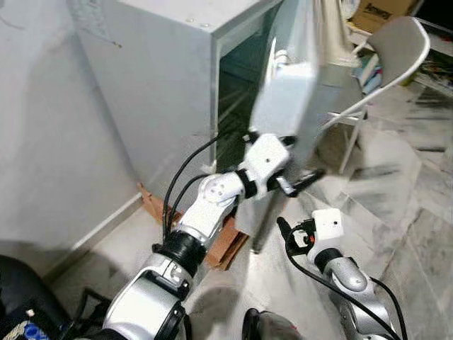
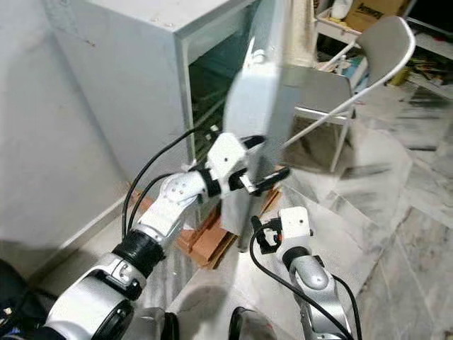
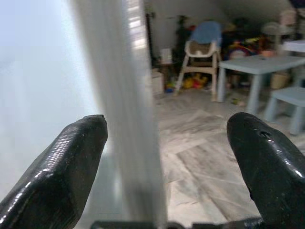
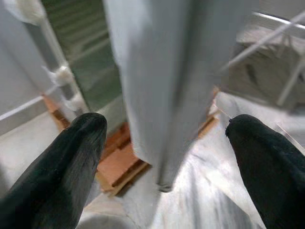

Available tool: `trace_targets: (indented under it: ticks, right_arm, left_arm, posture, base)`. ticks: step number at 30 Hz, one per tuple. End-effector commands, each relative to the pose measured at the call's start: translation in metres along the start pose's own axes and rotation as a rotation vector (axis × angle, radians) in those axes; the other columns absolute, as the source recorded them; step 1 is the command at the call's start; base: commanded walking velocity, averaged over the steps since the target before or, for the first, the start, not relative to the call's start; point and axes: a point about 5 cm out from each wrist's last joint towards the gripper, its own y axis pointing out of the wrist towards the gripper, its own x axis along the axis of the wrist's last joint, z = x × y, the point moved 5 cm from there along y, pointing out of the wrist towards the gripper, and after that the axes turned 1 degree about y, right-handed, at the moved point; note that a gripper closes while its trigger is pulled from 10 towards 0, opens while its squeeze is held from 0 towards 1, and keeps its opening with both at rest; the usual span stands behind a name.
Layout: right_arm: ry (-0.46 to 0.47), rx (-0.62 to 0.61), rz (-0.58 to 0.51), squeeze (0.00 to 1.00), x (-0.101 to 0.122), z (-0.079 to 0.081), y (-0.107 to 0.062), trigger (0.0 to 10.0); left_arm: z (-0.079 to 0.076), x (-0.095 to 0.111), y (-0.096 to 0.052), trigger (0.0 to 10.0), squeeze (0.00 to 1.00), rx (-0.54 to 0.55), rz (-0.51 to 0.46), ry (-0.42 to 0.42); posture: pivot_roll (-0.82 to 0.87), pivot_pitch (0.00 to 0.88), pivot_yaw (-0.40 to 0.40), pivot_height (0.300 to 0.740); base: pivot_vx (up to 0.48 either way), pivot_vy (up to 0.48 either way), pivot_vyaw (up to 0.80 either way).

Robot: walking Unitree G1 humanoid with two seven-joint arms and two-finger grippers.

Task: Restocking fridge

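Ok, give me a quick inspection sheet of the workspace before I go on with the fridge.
Surface: pale marble-look floor.
Job's things: grey fridge, door partly open, blurred; shelves inside dim.
Clutter: brick-coloured blocks under the fridge.
End effectors: left end effector open, straddling the door's edge; right end effector open, low, aimed at the door.
Cables: black cables along the left arm.
Surroundings: folding chair, cardboard box, wall to the left.

The fridge is showing smooth, matt grey-white painted metal, its door the same. The floor is gleaming like polished marble tile. Rough reddish wood blocks are sitting under the fridge. The left gripper fingers are shining glossy black with a woven texture.
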Motion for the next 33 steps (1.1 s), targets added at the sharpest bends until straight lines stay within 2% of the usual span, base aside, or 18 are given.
trace_targets:
  ticks: [1,3,7,8,9,10,13,15,16,18,19,21,22,23,24,28,30,33]
  right_arm:
    - [0.015,-0.026,0.014,0.0,-0.003,-0.008,-0.001,10.0]
    - [0.019,-0.024,0.015,0.0,-0.004,-0.007,0.0,10.0]
    - [-0.004,-0.008,0.007,0.0,-0.003,-0.004,0.002,10.0]
    - [-0.061,0.019,-0.018,0.0,0.002,0.0,0.004,10.0]
    - [-0.085,0.031,-0.029,0.0,0.004,0.002,0.004,10.0]
    - [-0.085,0.031,-0.029,0.0,0.004,0.002,0.004,10.0]
    - [-0.082,0.067,-0.042,0.0,0.007,0.013,0.008,10.0]
    - [-0.051,0.066,-0.078,0.0,0.014,0.024,0.017,10.0]
    - [-0.051,0.066,-0.078,0.0,0.014,0.024,0.017,10.0]
    - [-0.048,0.122,-0.115,0.0,0.024,0.048,0.032,10.0]
    - [-0.048,0.122,-0.115,0.0,0.024,0.048,0.032,10.0]
    - [0.005,0.135,-0.14,0.0,0.035,0.063,0.045,10.0]
    - [0.005,0.135,-0.14,0.0,0.035,0.063,0.045,10.0]
    - [0.039,0.181,-0.128,0.0,0.036,0.082,0.051,10.0]
    - [-0.014,0.269,-0.091,0.0,0.028,0.106,0.051,10.0]
    - [-0.03,0.354,-0.063,0.0,0.02,0.12,0.05,10.0]
    - [0.171,0.478,0.029,0.0,0.012,0.138,0.037,10.0]
    - [0.258,0.465,0.021,0.0,0.019,0.126,0.036,10.0]
  left_arm:
    - [-0.026,0.037,0.041,10.0,0.0,-0.049,-0.122,-0.027]
    - [0.006,0.022,0.019,10.0,0.0,0.064,-0.077,-0.032]
    - [0.034,0.011,-0.008,10.0,0.0,0.179,-0.043,-0.035]
    - [0.052,0.0,-0.031,10.0,0.0,0.258,-0.007,-0.022]
    - [0.058,-0.004,-0.041,10.0,0.0,0.285,0.005,-0.016]
    - [0.058,-0.004,-0.041,10.0,0.0,0.285,0.005,-0.016]
    - [0.075,-0.022,-0.079,10.0,0.0,0.397,0.053,-0.03]
    - [0.079,-0.04,-0.117,10.0,0.0,0.508,0.115,-0.051]
    - [0.079,-0.04,-0.117,10.0,0.0,0.508,0.115,-0.051]
    - [0.072,-0.054,-0.15,10.0,0.0,0.579,0.165,-0.071]
    - [0.072,-0.054,-0.15,10.0,0.0,0.579,0.165,-0.071]
    - [0.066,-0.067,-0.174,10.0,0.0,0.632,0.22,-0.077]
    - [0.066,-0.067,-0.174,10.0,0.0,0.632,0.22,-0.077]
    - [0.065,-0.071,-0.183,10.0,0.0,0.662,0.23,-0.092]
    - [0.064,-0.073,-0.19,10.0,0.0,0.691,0.236,-0.101]
    - [0.063,-0.074,-0.195,10.0,0.0,0.727,0.246,-0.116]
    - [0.062,-0.073,-0.195,10.0,0.0,0.736,0.242,-0.121]
    - [0.06,-0.071,-0.195,10.0,0.0,0.74,0.246,-0.122]
  posture:
    - [-0.04,0.047,-0.022,0.74]
    - [-0.03,0.046,-0.021,0.74]
    - [-0.02,0.044,-0.022,0.74]
    - [-0.02,0.046,-0.02,0.74]
    - [-0.02,0.045,-0.021,0.74]
    - [-0.02,0.045,-0.021,0.74]
    - [0.0,0.05,-0.02,0.74]
    - [0.02,0.057,-0.017,0.74]
    - [0.02,0.057,-0.017,0.74]
    - [0.03,0.058,-0.024,0.74]
    - [0.03,0.058,-0.024,0.74]
    - [0.04,0.059,-0.027,0.74]
    - [0.04,0.059,-0.027,0.74]
    - [0.03,0.056,-0.031,0.74]
    - [0.04,0.052,-0.034,0.74]
    - [0.05,0.044,-0.053,0.74]
    - [0.06,0.039,-0.062,0.74]
    - [0.07,0.042,-0.063,0.74]
  base:
    - [0.0,0.0,0.0]
    - [0.0,0.0,0.0]
    - [0.0,0.0,0.0]
    - [0.0,0.0,0.0]
    - [0.0,0.0,0.0]
    - [0.0,0.0,0.0]
    - [0.0,0.0,0.0]
    - [0.0,-0.152,0.0]
    - [0.0,-0.304,0.0]
    - [0.0,-0.42,0.0]
    - [0.0,-0.431,0.0]
    - [0.0,-0.439,0.0]
    - [0.0,-0.439,0.0]
    - [0.0,-0.439,0.0]
    - [0.0,-0.431,0.0]
    - [0.0,-0.429,0.0]
    - [0.0,-0.429,0.0]
    - [0.0,-0.428,0.0]
